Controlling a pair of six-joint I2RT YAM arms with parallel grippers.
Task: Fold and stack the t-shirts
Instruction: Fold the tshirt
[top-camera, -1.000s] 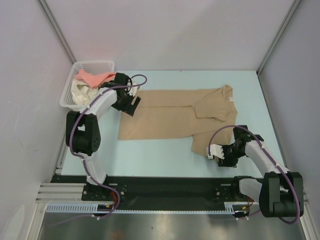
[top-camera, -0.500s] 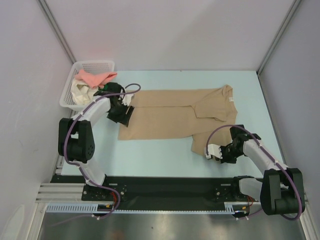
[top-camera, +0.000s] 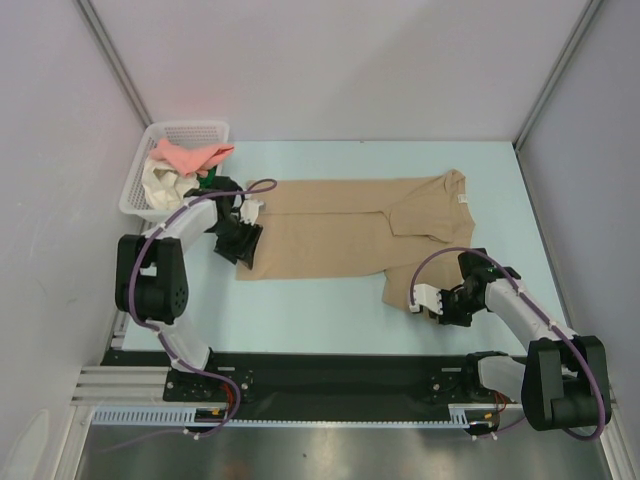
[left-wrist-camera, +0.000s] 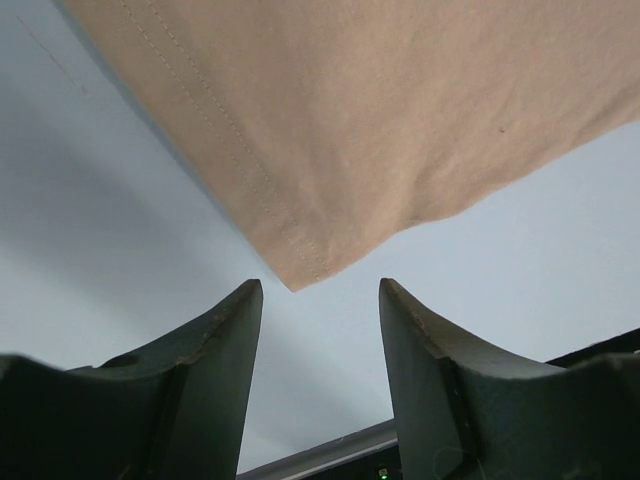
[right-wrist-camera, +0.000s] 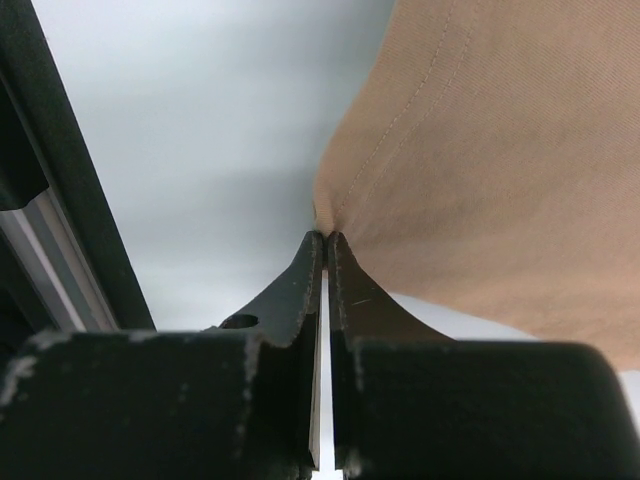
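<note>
A large tan t-shirt (top-camera: 340, 235) lies spread flat on the pale blue table (top-camera: 320, 310). My left gripper (top-camera: 243, 260) hovers at its near-left corner. In the left wrist view that corner of the tan shirt (left-wrist-camera: 296, 278) sits just ahead of the left gripper (left-wrist-camera: 320, 292), which is open with nothing between its fingers. My right gripper (top-camera: 418, 300) is at the shirt's near-right edge. The right wrist view shows the right gripper (right-wrist-camera: 325, 238) shut on a pinch of the tan shirt's hem (right-wrist-camera: 345, 205). More t-shirts, salmon-pink (top-camera: 185, 156), cream-white (top-camera: 160, 185) and a bit of green (top-camera: 207, 178), lie in the basket.
A white mesh basket (top-camera: 190, 128) stands at the table's far-left corner, close to the left arm. Grey walls enclose the table at the back and both sides. A black rail (top-camera: 330, 375) with both arm bases runs along the near edge.
My left gripper has moved from beside the basket down to the shirt's near-left corner, its jaws narrowing. My right gripper has shut on the shirt's near-right hem.
</note>
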